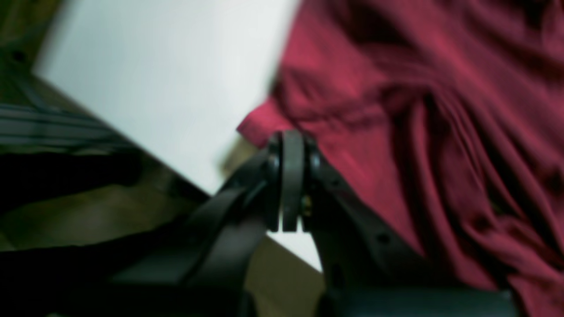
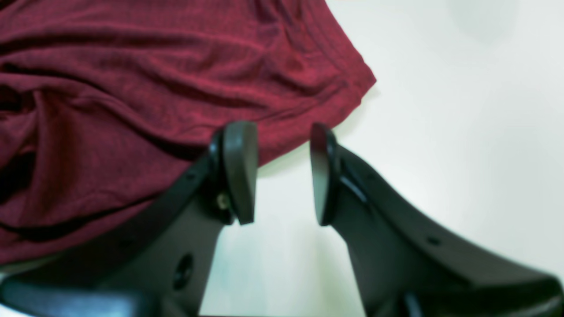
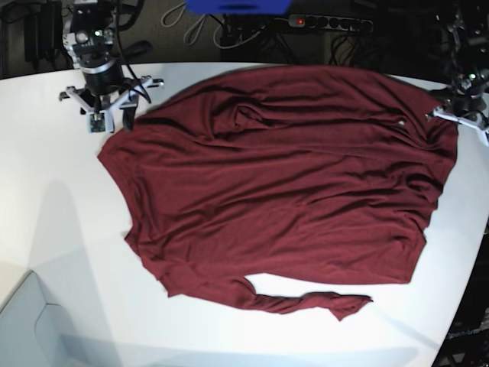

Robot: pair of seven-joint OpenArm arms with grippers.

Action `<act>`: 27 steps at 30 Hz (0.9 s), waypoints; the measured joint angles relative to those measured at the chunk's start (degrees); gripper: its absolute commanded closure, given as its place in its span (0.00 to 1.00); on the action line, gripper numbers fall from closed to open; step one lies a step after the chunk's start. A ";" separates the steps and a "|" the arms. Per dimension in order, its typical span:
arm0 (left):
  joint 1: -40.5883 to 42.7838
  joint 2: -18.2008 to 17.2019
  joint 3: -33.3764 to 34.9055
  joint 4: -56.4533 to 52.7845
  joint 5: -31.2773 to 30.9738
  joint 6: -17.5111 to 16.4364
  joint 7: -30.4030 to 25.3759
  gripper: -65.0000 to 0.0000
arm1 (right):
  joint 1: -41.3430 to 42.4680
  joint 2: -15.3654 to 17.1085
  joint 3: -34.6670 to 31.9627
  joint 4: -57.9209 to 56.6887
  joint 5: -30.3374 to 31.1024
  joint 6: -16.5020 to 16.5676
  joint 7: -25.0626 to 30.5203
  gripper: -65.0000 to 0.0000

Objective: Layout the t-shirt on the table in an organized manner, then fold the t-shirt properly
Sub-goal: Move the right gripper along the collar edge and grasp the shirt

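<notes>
while the left end effector (image 1: 291,145) pinches its corner, the t-shirt (image 3: 283,183) lies spread.

White table (image 3: 61,229); maroon t-shirt (image 3: 283,183) lies spread across it.

Your left wrist view is blurred throughout. The left gripper (image 1: 291,145) hides whether any t-shirt (image 1: 418,132) cloth sits between its pads.

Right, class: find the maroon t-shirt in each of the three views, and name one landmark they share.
Left wrist: t-shirt fills the right half, its edge at the shut left gripper.
Right wrist: upper left, corner above the open right gripper.
Base: spread across the centre.
Shared landmark: the white table.
</notes>
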 measured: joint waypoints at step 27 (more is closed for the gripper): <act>3.91 -0.17 -5.22 9.16 -0.85 -0.07 5.29 1.00 | -1.88 -2.38 -1.75 -0.02 -0.09 13.88 -0.28 0.61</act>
